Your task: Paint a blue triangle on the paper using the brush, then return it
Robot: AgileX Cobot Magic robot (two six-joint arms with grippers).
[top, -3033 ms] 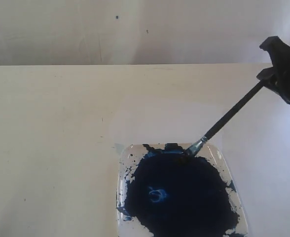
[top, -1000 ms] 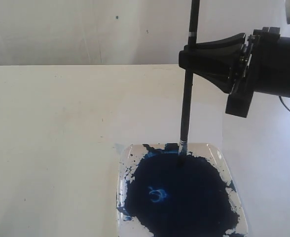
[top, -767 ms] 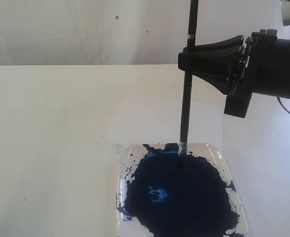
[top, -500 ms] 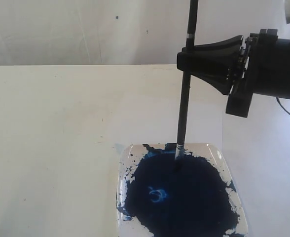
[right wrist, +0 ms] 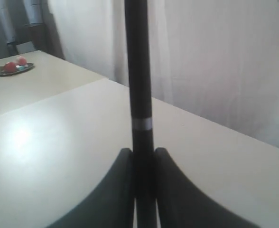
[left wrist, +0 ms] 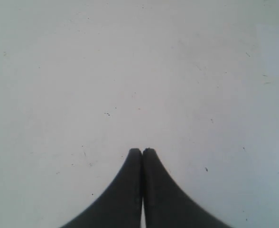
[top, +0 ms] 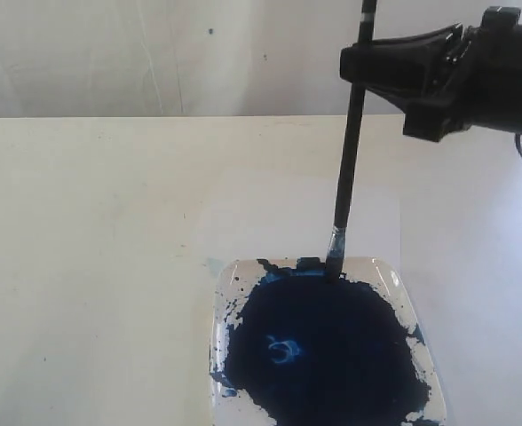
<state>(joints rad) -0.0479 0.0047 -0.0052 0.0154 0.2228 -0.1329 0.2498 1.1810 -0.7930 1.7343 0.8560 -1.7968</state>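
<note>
My right gripper (top: 357, 64) is shut on the brush (top: 350, 151), a thin black handle held nearly upright. Its blue-stained tip (top: 335, 257) sits at the far rim of the clear tray (top: 396, 277); whether it touches is unclear. The white paper (top: 270, 217) lies flat just behind the tray, with faint edges. No blue triangle shows on it. In the right wrist view the brush (right wrist: 138, 71) runs up between the pads of the right gripper (right wrist: 142, 152). The left gripper (left wrist: 142, 151) is shut on nothing over bare tabletop and is outside the exterior view.
A large dark blue paint pool (top: 323, 355) fills most of the tray at the table's front edge. A wall stands behind the table's far edge (top: 154, 116). A small plate with red items (right wrist: 13, 67) rests on a distant table.
My right gripper has risen and shifted right with the brush. The brush tip has come out of the paint pool to the tray's far rim.
</note>
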